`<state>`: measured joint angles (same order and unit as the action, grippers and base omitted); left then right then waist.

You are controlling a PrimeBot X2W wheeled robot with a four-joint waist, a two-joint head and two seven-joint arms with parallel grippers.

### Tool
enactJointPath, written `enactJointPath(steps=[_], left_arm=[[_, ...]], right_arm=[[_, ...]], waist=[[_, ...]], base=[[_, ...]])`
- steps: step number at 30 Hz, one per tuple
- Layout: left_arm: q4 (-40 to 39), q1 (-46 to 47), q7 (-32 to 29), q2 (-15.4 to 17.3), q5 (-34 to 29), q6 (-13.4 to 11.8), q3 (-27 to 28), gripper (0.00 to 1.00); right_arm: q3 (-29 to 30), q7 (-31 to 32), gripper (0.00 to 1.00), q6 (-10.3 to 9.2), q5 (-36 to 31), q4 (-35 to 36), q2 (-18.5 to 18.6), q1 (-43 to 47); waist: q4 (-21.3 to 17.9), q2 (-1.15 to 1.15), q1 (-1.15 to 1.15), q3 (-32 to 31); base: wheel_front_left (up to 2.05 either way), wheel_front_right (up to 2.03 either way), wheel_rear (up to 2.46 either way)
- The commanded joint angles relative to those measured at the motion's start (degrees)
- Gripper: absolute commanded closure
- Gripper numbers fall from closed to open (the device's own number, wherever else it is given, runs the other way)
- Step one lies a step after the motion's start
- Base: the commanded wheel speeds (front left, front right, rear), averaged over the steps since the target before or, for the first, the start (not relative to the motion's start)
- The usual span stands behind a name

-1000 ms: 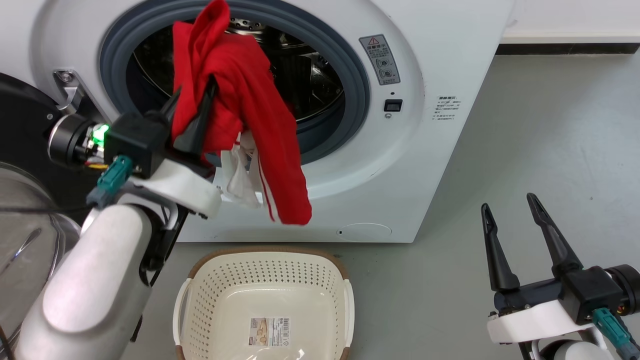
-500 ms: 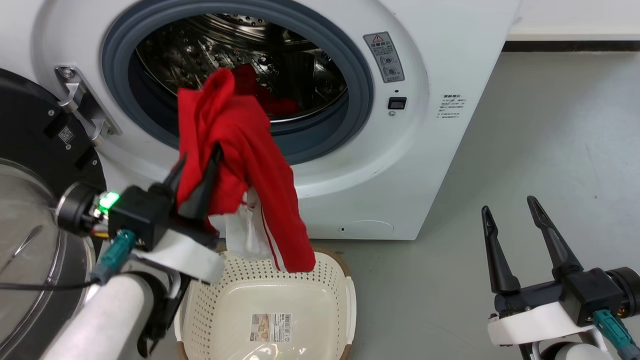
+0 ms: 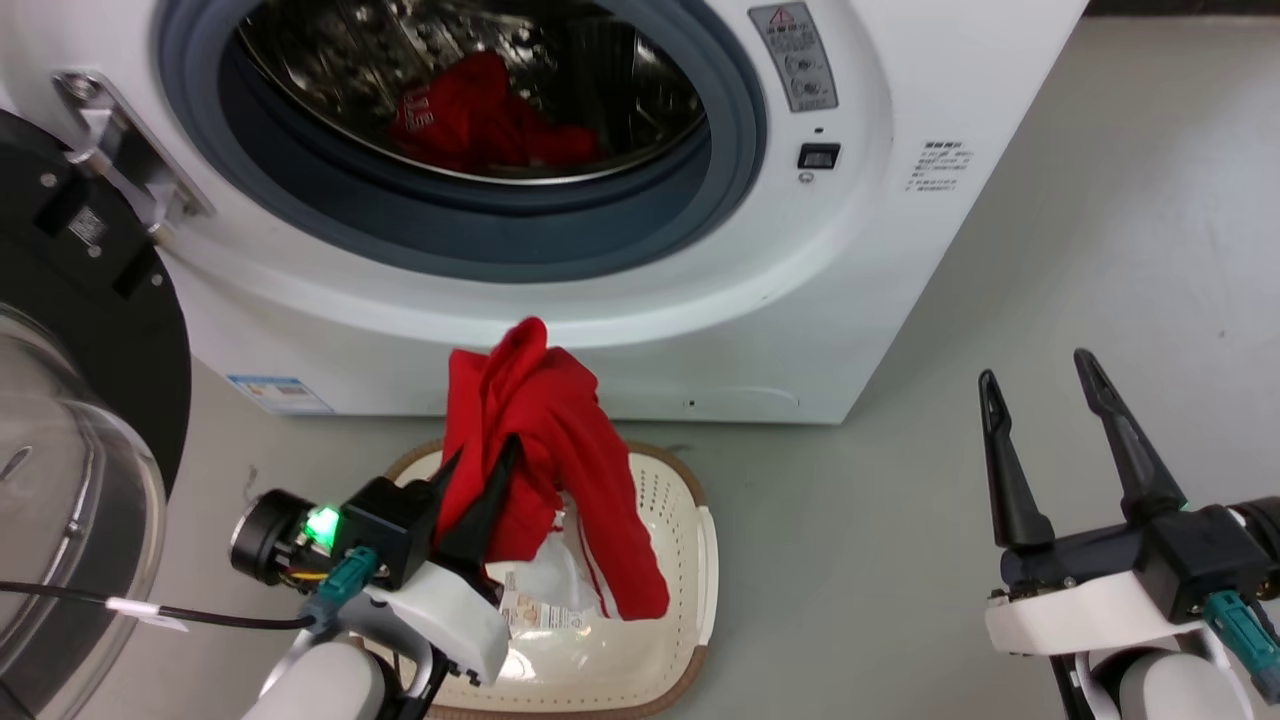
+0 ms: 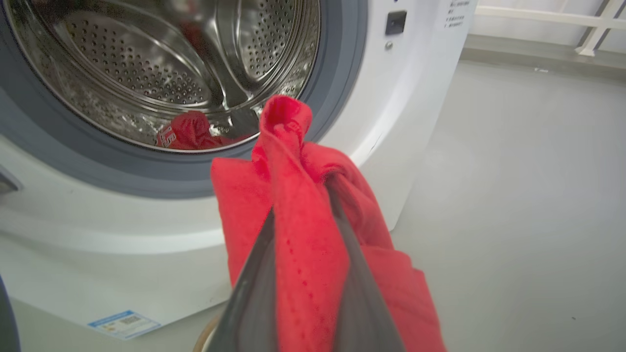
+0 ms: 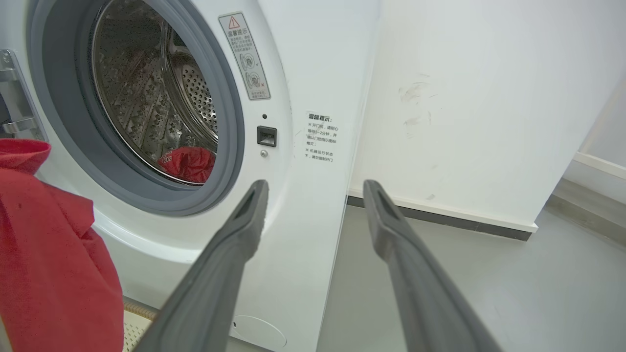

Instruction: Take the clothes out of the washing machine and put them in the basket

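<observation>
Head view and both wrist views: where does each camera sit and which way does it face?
Head view: on the head, looking down at the washing machine and basket; left tool shut on a red garment over the basket, right tool open.
Left wrist view: on the left wrist, facing the drum; its fingers pinch that garment.
Right wrist view: on the right wrist, facing the machine's front and a wall; its fingers spread.
Shared: all three show another red garment in the drum.
</observation>
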<state>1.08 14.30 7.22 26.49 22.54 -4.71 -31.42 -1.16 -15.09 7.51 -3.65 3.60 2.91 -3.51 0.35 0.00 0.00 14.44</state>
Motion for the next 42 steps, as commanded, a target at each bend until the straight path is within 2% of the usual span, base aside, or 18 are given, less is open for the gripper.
enactJointPath(steps=[1,9,23,34,42], left_arm=[[1.5,0.0,0.6,-0.4,0.2,0.2,-0.3,1.0],[15.4,4.5,3.6,-4.8,1.4,3.2,-2.0,1.0],[50.3,19.9,6.1,-11.9,3.6,9.7,-2.4,1.0],[67.5,30.9,3.6,-15.5,1.9,11.3,-6.2,1.0],[71.6,33.2,2.2,-16.5,3.1,11.6,-6.1,1.0]], right_arm=[[0.1,-0.1,0.0,-0.04,-0.5,0.3,-0.1,-1.2],[0.7,-0.1,0.0,-0.04,-1.1,1.8,-0.1,-5.8],[2.1,-0.1,0.0,-0.04,0.5,4.4,-0.1,-13.8],[3.5,-0.1,0.0,-0.04,1.0,5.4,-0.1,-16.6],[3.7,-0.1,0.0,-0.04,1.2,5.2,-0.1,-17.8]], waist=[[-0.1,0.0,0.0,2.3],[-1.5,0.0,0.0,11.8],[-5.5,0.0,0.0,27.7],[-5.2,0.0,0.0,36.3],[-5.7,0.0,0.0,37.8]], base=[[0.0,0.0,0.0],[0.0,0.0,0.0],[0.0,0.0,0.0],[0.0,0.0,0.0],[0.0,0.0,0.0]])
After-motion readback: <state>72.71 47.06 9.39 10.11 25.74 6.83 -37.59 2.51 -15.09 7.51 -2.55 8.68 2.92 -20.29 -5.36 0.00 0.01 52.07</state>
